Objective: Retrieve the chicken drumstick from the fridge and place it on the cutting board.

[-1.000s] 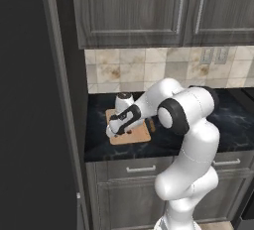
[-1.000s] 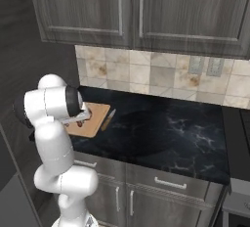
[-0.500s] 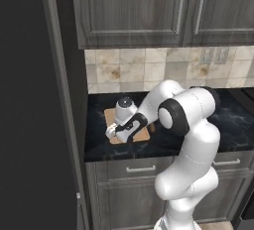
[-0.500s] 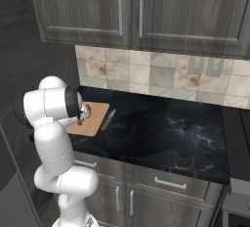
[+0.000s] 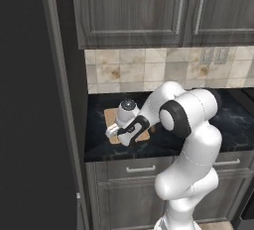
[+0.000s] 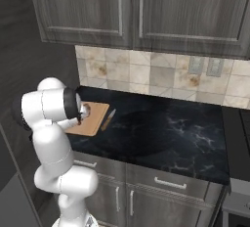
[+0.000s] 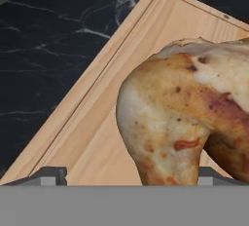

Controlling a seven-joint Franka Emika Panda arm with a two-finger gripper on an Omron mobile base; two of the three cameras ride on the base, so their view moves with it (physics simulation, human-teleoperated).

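Fingers spread wide, released, low over my gripper's target: golden-brown cooked chicken drumstick lying on the flat light tan wooden cutting board, around its middle. Board sits on black marble counter near its left end.

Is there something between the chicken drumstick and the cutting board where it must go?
Nothing visible stands between them. In the hand view the chicken drumstick is directly over the cutting board, between the tips of the open gripper.
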